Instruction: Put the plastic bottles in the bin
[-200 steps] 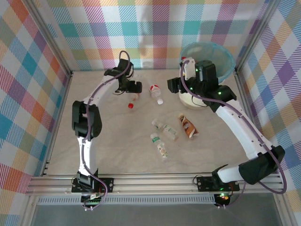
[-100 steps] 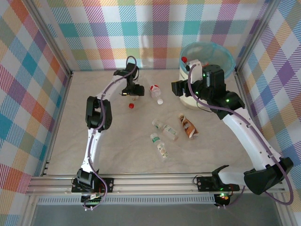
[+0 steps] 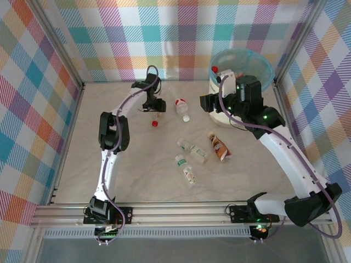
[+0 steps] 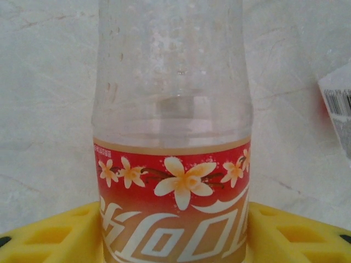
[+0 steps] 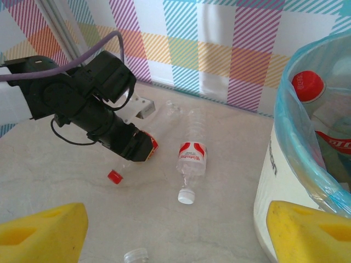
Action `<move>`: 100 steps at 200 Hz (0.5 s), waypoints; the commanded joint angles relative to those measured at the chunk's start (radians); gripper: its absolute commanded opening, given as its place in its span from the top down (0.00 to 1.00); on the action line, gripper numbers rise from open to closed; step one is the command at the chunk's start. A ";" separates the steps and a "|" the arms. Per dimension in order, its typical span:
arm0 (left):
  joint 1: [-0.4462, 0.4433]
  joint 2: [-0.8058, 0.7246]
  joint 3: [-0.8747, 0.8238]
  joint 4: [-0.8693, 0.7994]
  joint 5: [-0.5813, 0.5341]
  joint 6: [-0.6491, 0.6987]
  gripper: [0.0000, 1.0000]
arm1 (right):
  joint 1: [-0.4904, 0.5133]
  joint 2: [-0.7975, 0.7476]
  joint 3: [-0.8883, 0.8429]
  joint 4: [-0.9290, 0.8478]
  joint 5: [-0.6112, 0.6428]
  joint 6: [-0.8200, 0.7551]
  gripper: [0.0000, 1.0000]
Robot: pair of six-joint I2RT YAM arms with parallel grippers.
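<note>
A clear plastic bottle [image 4: 173, 109] with a red-and-orange flowered label lies on the table. My left gripper [image 4: 174, 233] has its yellow fingers [image 4: 49, 235] pressed against both of its sides. From above, that gripper [image 3: 156, 106] sits at the back of the table, with the bottle's red cap [image 3: 154, 123] pointing toward me. My right gripper [image 5: 175, 230] is open and holds nothing. It hovers beside the bin [image 3: 263, 64], a cream bucket with a blue liner [image 5: 285, 109]. A red-capped bottle [image 5: 307, 87] lies inside the bin.
A white-capped bottle with a red label [image 3: 182, 108] lies just right of the left gripper. Two green-labelled bottles [image 3: 192, 151] [image 3: 186, 170] and a brown one [image 3: 219, 147] lie mid-table. Checked walls enclose the back and sides.
The left arm moved down and its jaws closed in on the red-capped bottle. The right gripper shifted slightly right, toward the bin, then held still.
</note>
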 commanded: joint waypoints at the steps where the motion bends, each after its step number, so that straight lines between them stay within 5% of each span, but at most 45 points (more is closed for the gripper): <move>1: 0.015 -0.159 -0.074 0.052 -0.002 0.016 0.41 | 0.004 -0.026 0.000 0.046 0.013 -0.021 0.15; 57: 0.011 -0.539 -0.469 0.352 0.081 0.059 0.44 | 0.004 -0.025 0.012 0.072 -0.017 -0.010 0.15; 100: -0.081 -0.942 -0.809 0.590 0.280 0.357 0.44 | 0.004 -0.002 0.047 0.112 -0.182 0.043 0.15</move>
